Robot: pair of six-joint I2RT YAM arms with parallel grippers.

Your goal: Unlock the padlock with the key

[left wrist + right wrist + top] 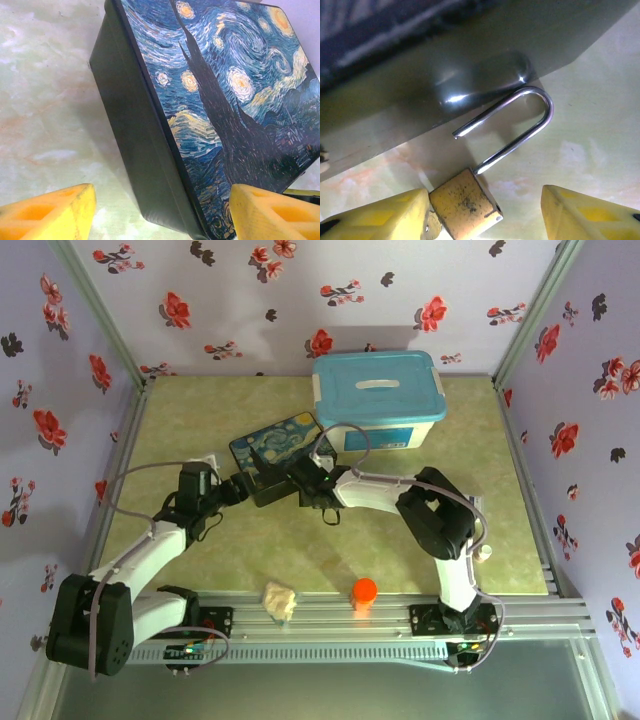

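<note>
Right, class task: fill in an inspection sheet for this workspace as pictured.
Surface: pale green marbled table.
Job's things: padlock lying on the table, shackle swung open, body against one finger of the right gripper; key cannot be told.
Clutter: painted box, blue lidded tub, orange cap, cream crumpled wad.
Grippers: left gripper open astride the box's corner; right gripper open.
Cables: grey cables loop off both arms.
Surroundings: floral walls, metal frame.
</note>
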